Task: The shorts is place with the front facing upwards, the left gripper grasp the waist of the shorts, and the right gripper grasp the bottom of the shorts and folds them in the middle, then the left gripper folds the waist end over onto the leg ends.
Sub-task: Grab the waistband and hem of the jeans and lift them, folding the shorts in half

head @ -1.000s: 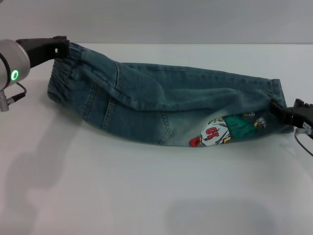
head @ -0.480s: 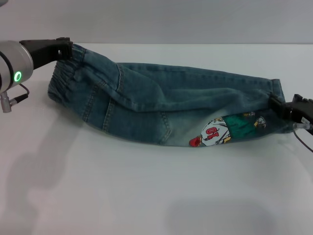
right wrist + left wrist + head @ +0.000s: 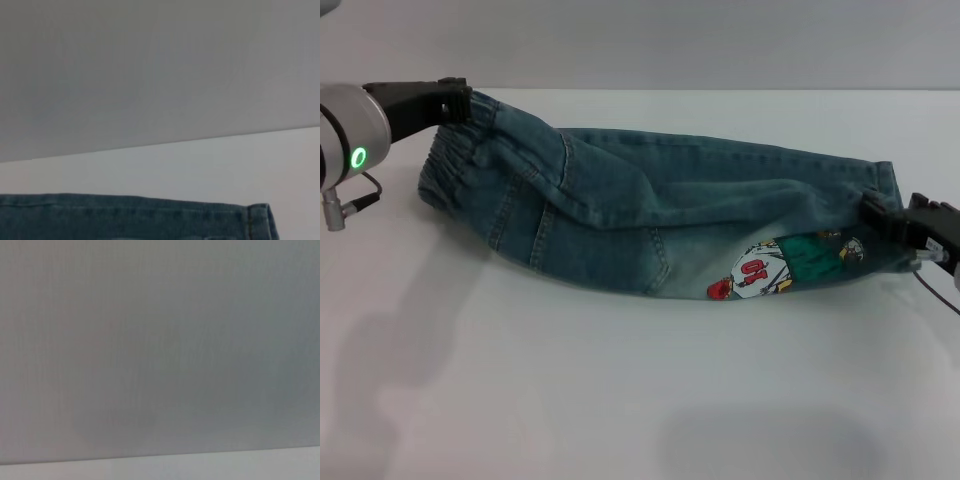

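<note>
Only the left claw grips the shorts (image 3: 660, 225) in head view; right wrist shows hem only.

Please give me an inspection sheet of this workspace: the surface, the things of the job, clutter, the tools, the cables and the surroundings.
Surface: white table, shadows only on its near part.
Job's things: denim shorts folded lengthwise, lying across the table; gathered waist toward the robot's left, leg hems toward its right; colourful emblem facing up.
Clutter: nothing seen.
Tools: left tool at the waist's far corner, holding the cloth lifted; right tool part open at the hem end, low by the table.
Cables: a thin black one under the left arm; another by the right tool.
Surroundings: plain grey wall behind the table.
</note>
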